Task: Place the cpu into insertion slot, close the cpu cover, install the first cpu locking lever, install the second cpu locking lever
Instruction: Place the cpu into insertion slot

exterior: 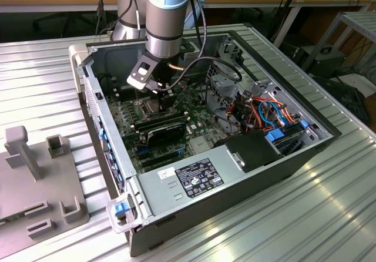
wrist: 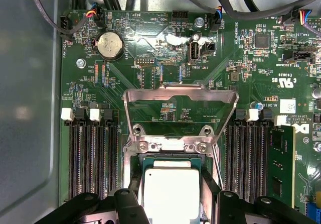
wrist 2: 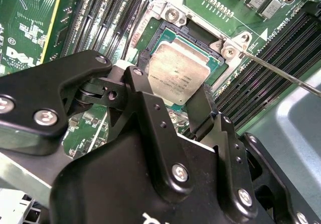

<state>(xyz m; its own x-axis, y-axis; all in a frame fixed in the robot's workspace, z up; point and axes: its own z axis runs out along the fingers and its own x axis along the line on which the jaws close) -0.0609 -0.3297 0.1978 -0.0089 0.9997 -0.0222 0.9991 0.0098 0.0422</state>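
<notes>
Step one, we judge: the tool (wrist 2: 174,77), closed on opposite edges of the cpu (wrist 2: 185,68), holds it at the insertion slot (wrist 2: 193,35), the cpu cover (wrist: 145,94) standing open beyond; seating calls for a level, square chip before any release.

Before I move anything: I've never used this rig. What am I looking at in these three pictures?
The exterior view is a camera off the arm. It shows the arm reaching down into an open computer case on a ribbed metal table, with a grey fixture at that view's left. Both wrist views ride on the arm and look down at the green board. There the black gripper looks closed on the cpu, the silver square, holding it at the slot. I cannot tell whether it is fully seated. The cover, the silver frame in the first wrist view, is swung open.
</notes>
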